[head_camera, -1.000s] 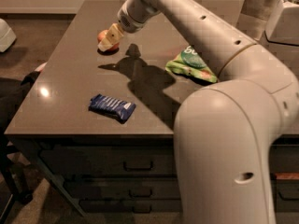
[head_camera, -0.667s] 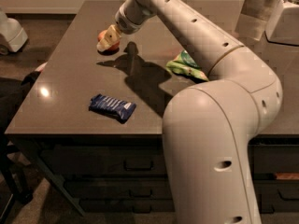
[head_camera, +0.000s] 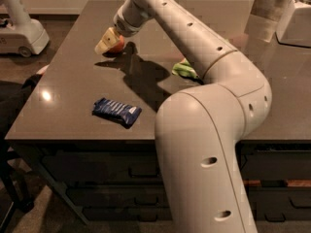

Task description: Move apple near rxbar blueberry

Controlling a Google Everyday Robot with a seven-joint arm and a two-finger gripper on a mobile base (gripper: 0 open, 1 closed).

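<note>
**Apple [head_camera: 119, 44] at the far left of the desk, gripper at it**

From my seat I see the apple on the far left part of the desk [head_camera: 73, 81], with the gripper [head_camera: 108, 40] right at it and covering part of it. The gripper is not yet clamped on the apple, but I cannot tell whether it is open around it. The arm [head_camera: 194, 42] reaches in from the lower right and runs diagonally across the desk, casting a dark shadow just beside the apple. The rxbar blueberry [head_camera: 116, 111] lies flat near the front edge, well apart from the apple. A green bag [head_camera: 183, 69] shows partly from behind the arm, near the middle of the desk.
</note>
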